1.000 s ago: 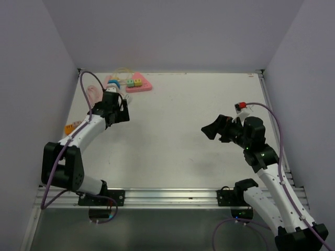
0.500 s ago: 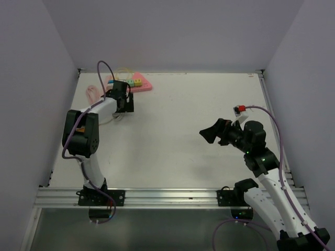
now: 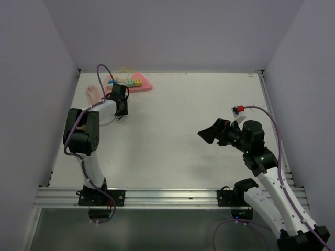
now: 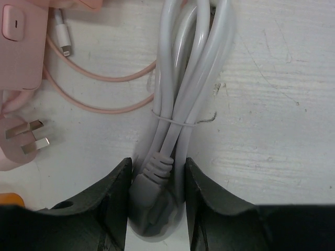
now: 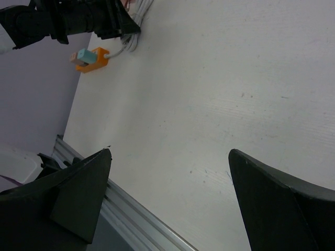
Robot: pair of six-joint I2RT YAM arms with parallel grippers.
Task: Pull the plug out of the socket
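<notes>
In the left wrist view a white plug point(image 4: 153, 180) with a ribbed collar lies on the table at the end of a tied bundle of white cable point(image 4: 180, 89). My left gripper point(image 4: 157, 164) is shut on the plug, with one strand of the cable pinched in beside it. From above, the left gripper point(image 3: 119, 98) sits near the back left of the table. Which thing is the socket I cannot tell. An orange block point(image 5: 91, 58) with a teal piece on it lies where a white cable ends. My right gripper point(image 3: 210, 134) hangs open over bare table, its jaws point(image 5: 170, 157) holding nothing.
A pink cable point(image 4: 99, 78), a pink adapter point(image 4: 20, 44) and a pink three-pin plug point(image 4: 23, 140) lie left of the bundle. A pink triangular board point(image 3: 137, 82) with coloured blocks stands at the back. The metal rail point(image 3: 167, 196) runs along the near edge.
My left arm lowered its gripper toward the table. Its jaws then went from wide open to shut on the white plug. The right gripper drifted slightly left.
</notes>
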